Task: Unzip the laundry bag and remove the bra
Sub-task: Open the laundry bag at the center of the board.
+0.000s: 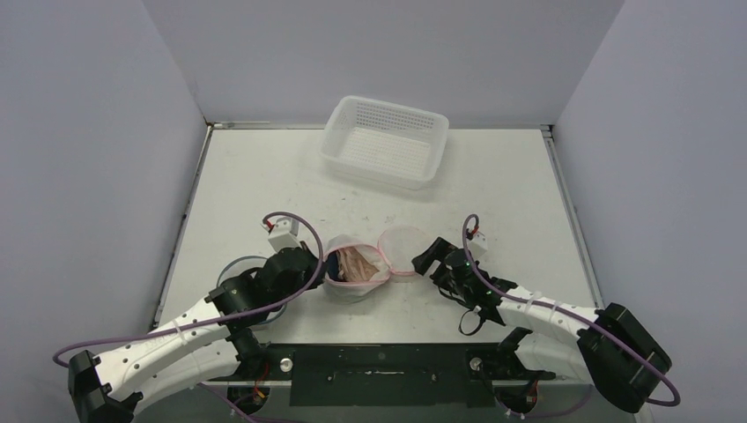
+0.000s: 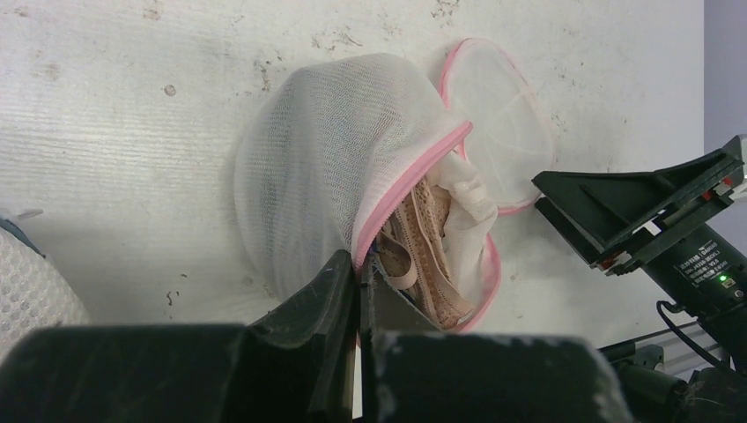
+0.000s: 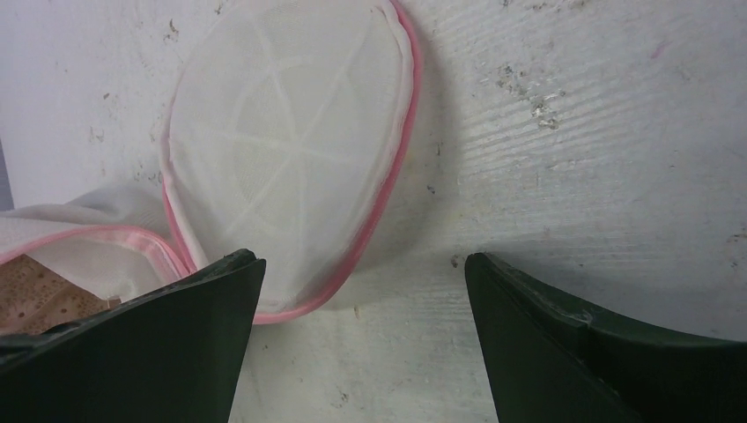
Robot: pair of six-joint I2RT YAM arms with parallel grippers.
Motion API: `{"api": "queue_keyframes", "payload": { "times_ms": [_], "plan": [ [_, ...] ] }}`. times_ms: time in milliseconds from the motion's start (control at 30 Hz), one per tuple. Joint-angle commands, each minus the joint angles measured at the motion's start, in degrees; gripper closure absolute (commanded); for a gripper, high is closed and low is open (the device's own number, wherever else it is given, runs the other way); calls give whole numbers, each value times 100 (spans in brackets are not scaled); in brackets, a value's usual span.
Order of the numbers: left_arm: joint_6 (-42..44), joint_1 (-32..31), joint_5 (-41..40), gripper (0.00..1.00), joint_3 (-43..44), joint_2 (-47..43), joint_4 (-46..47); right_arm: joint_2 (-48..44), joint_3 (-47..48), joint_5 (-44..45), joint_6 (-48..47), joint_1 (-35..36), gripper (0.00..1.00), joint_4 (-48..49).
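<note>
The white mesh laundry bag (image 1: 352,284) with pink trim lies near the table's front, unzipped, its round lid (image 1: 404,249) flipped open to the right. A beige lace bra (image 1: 356,264) shows inside. In the left wrist view the bag (image 2: 317,167) bulges, and the bra (image 2: 423,251) lies in the opening. My left gripper (image 2: 363,269) is shut on the bag's pink rim at its left side. My right gripper (image 3: 363,264) is open and empty just right of the lid (image 3: 282,150), low over the table.
A white perforated plastic basket (image 1: 388,139) stands at the back middle of the table. Grey walls close in on both sides. A round mesh item (image 2: 31,282) lies at the left arm's side.
</note>
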Motion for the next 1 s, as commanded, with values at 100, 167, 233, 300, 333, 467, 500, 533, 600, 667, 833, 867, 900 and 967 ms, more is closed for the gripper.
{"api": "queue_keyframes", "payload": {
  "times_ms": [100, 167, 233, 300, 333, 467, 500, 533, 600, 667, 833, 867, 900, 967],
  "plan": [
    [-66, -29, 183, 100, -136, -46, 208, 659, -34, -226, 560, -346, 20, 1669],
    [-65, -32, 241, 100, -198, -26, 280, 833, -2, -183, 464, -420, 31, 1931],
    [-81, -35, 288, 100, -245, -17, 333, 1057, 47, -358, 307, -569, 50, 2263],
    [-92, -32, 309, 100, -266, -14, 389, 1234, 168, -556, 116, -722, 70, 2351],
    [-92, -32, 324, 100, -268, -24, 418, 1206, 215, -557, -40, -742, 80, 2332],
    [-108, -29, 381, 100, -305, -57, 532, 372, 334, -319, -1021, -704, 95, 1887],
    [-111, -28, 400, 100, -324, -76, 586, 20, 348, -246, -1298, -665, 95, 1761],
    [-110, -22, 427, 100, -348, -94, 660, -317, 352, -188, -1607, -606, 95, 1608],
    [-114, -22, 429, 100, -400, -111, 833, -995, 381, -143, -2148, -518, 95, 1242],
    [-105, -10, 423, 100, -462, -110, 1106, -1533, 496, -171, -2570, -430, 95, 807],
    [88, 37, 434, 100, -457, 70, 2054, -2500, 871, -323, -3295, -363, 95, 183],
    [153, 45, 394, 100, -314, 149, 2154, -2587, 1020, -307, -3409, -354, 95, 71],
    [241, 51, 351, 100, -169, 236, 2211, -2675, 1190, -309, -3531, -349, 95, -3],
    [425, 58, 259, 100, 149, 386, 2257, -2812, 1488, -306, -3770, -324, 95, -93]
  ]
}}
